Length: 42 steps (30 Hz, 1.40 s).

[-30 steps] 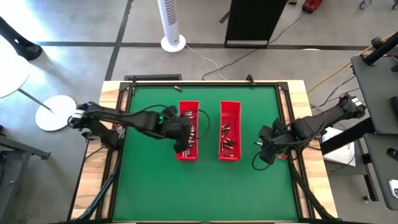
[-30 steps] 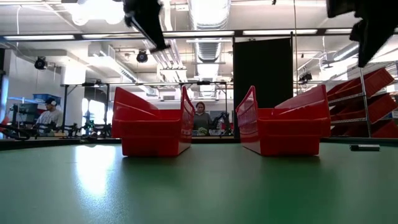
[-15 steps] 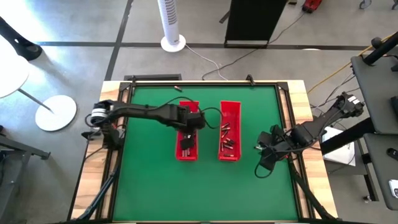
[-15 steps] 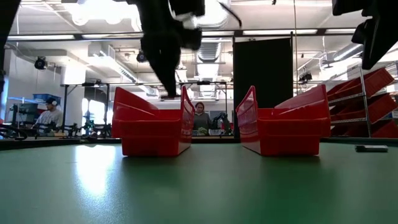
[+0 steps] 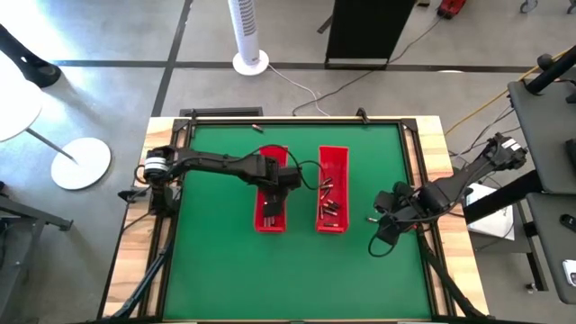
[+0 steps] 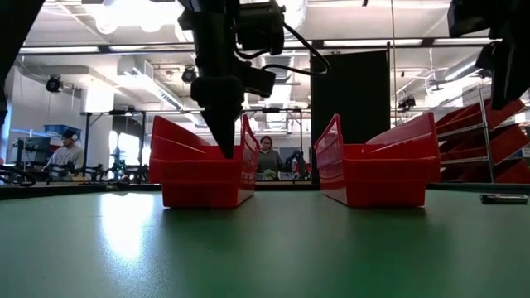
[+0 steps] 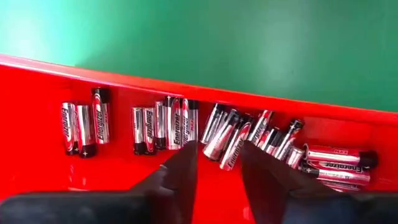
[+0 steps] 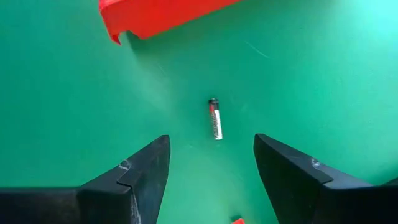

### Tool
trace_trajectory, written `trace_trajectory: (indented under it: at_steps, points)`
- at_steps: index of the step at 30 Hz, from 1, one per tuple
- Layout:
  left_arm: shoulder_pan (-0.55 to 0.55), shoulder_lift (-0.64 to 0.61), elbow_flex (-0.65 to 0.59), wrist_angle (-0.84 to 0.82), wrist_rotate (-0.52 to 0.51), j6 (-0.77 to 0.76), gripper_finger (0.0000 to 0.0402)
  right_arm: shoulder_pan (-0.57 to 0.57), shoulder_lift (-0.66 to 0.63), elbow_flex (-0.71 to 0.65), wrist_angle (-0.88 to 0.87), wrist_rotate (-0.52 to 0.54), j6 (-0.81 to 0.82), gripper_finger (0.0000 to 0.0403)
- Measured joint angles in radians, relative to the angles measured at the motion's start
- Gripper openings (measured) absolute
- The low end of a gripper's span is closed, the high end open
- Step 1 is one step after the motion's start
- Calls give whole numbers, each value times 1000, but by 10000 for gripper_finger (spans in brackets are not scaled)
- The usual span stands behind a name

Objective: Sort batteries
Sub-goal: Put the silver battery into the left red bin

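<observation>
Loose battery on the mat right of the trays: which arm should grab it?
Right. The right gripper hangs open over the loose battery on the green mat. The left gripper is open inside the left tray.

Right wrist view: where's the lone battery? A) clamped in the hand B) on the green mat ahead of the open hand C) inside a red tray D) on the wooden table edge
B: the battery lies alone on the green mat, ahead of the open right hand and clear of the red tray.
</observation>
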<state>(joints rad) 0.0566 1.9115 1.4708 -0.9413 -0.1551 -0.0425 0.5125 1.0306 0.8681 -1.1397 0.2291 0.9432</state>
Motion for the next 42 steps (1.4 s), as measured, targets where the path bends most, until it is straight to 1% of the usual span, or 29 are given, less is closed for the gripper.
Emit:
trace_trajectory:
  at_steps: [4, 7, 10, 12, 15, 18, 20, 23, 25, 27, 30, 34, 36, 40, 42]
  points:
    - [-2, -46, 6, -12, 1, -24, 143, 0, 0, -12, 0, -1, -43, 238]
    - [-23, -120, 5, -20, 0, -88, 169, 0, 4, -13, 1, 0, -64, 246]
    - [-84, -230, -5, -8, -15, -202, 185, 12, 12, -12, 27, 29, -91, 251]
    - [-150, -305, -22, 17, -57, -311, 189, 33, 14, -5, 89, 58, -136, 251]
    - [-284, -399, -69, 66, -152, -454, 191, 48, 28, 3, 146, 73, -155, 249]
    - [-438, -468, -138, 149, -283, -590, 192, 47, 62, 4, 113, 22, -128, 250]
    - [-534, -494, -193, 241, -381, -667, 192, 57, 90, 18, 107, -17, -124, 251]
    - [-651, -503, -286, 422, -528, -753, 192, 77, 152, 73, 108, -39, -126, 248]
    - [-703, -498, -343, 584, -599, -770, 192, 81, 201, 115, 89, -52, -130, 247]
    - [-728, -485, -391, 734, -643, -767, 192, 86, 247, 140, 69, -54, -129, 248]
    - [-730, -458, -429, 849, -690, -759, 192, 95, 296, 151, 75, -58, -130, 253]
    - [-717, -446, -430, 932, -755, -755, 192, 98, 338, 150, 76, -95, -153, 252]
    - [-716, -447, -428, 967, -783, -729, 192, 98, 345, 150, 75, -116, -165, 249]
    - [-739, -485, -400, 949, -815, -632, 192, 75, 337, 164, 60, -204, -224, 248]
    - [-759, -536, -397, 881, -815, -607, 192, 43, 323, 175, 11, -230, -243, 252]
